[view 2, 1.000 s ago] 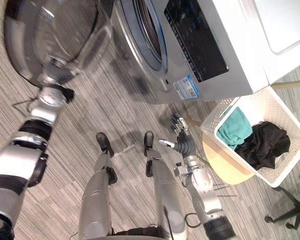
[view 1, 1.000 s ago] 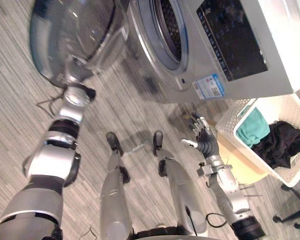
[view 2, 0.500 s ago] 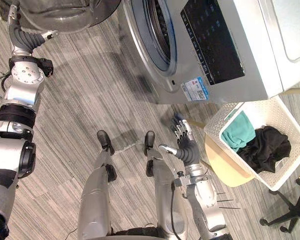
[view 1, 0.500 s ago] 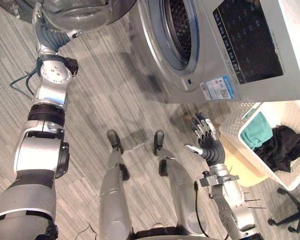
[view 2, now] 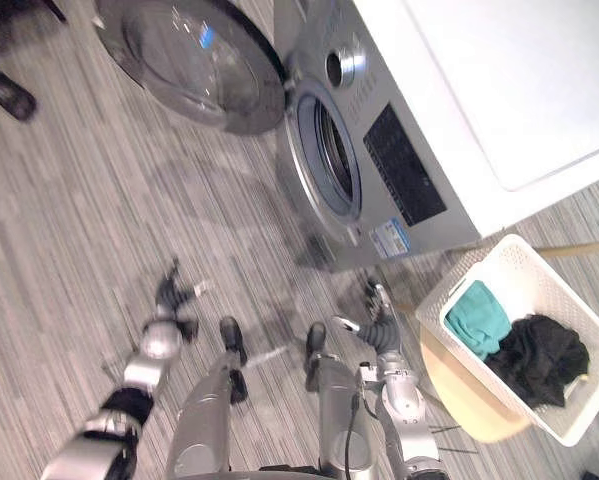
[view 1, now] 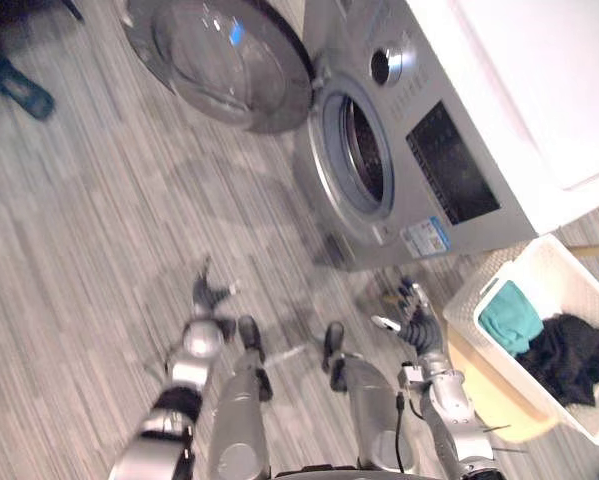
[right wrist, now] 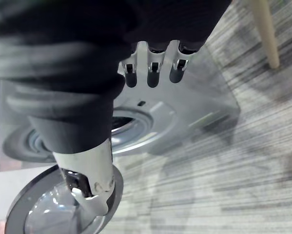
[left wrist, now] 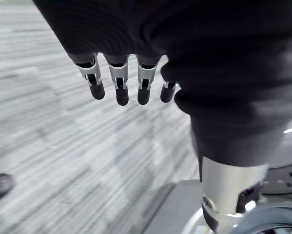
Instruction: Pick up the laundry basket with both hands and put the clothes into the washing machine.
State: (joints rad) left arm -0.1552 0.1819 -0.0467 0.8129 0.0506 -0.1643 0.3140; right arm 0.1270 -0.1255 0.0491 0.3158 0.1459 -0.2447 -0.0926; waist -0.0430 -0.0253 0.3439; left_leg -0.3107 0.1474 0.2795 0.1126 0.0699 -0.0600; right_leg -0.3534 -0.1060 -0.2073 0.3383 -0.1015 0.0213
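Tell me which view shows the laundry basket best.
The right eye view: the white laundry basket sits almost whole, teal cloth and black cloth inside. The left eye view crops its corner. The wrist views face floor and washing machine.

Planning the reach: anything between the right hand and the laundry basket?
Just a short strip of bare grey floor, seen in the eye views. The right hand is open; the laundry basket sits on a round tan top.
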